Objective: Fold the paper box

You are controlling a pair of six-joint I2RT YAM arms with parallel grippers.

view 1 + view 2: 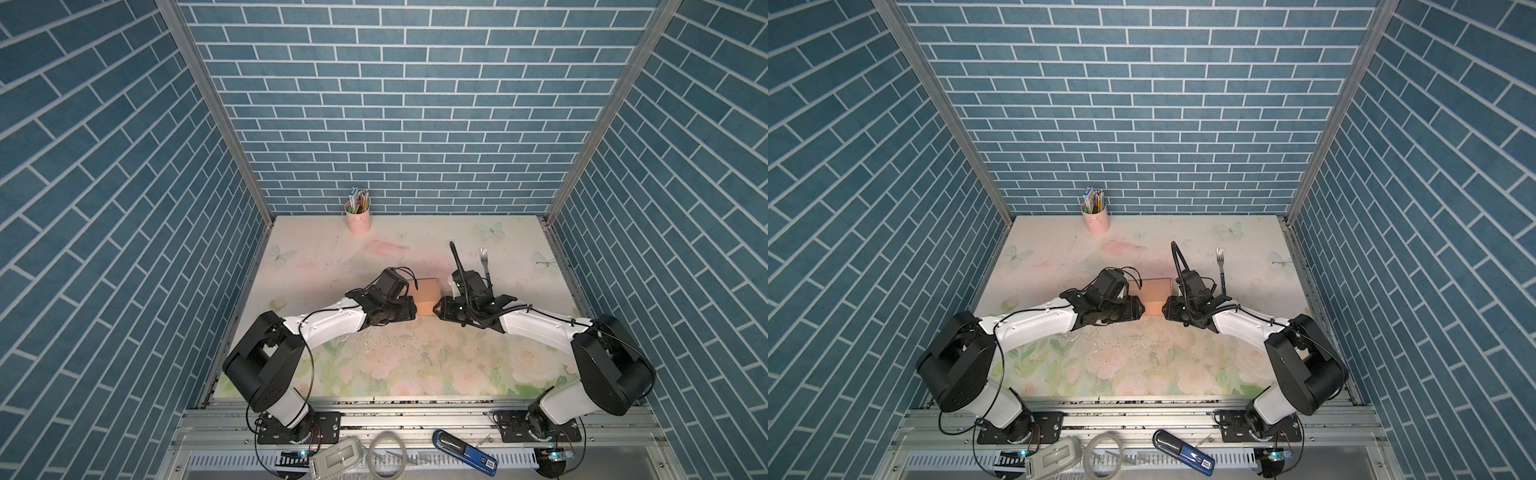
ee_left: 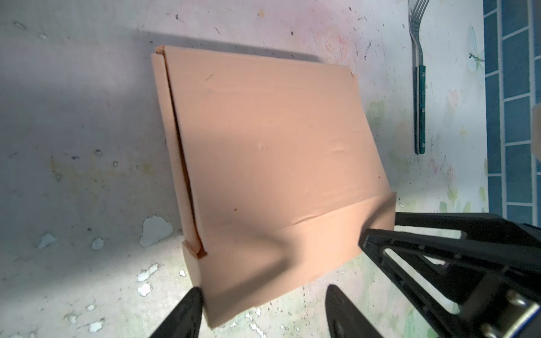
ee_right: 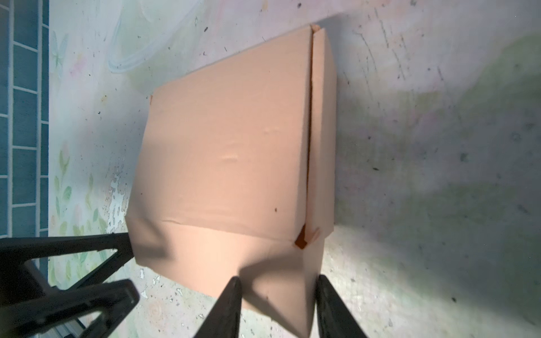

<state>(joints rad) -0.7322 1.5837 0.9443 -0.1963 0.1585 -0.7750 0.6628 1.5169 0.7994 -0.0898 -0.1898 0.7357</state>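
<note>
**Wrist views: lid down, both side seams gaping**

The paper box [image 1: 424,297] sits mid-table, with a fork [image 1: 484,262] at its 2 o'clock. The left gripper [image 2: 262,289], at the box's 8 o'clock, stands part open astride a near corner — one finger touching, nothing held. The right gripper [image 3: 277,279], at 4 o'clock, straddles the other near corner; whether it pinches the card I cannot tell. Folding looks nearly finished. Next, I judge, the gaping side seams need pressing shut — gently, since the front wall looks dented.

paper box [image 1: 424,296] | peach-orange, folded closed, flat | lies mid table [image 1: 374,266], both side seams gaping
</note>
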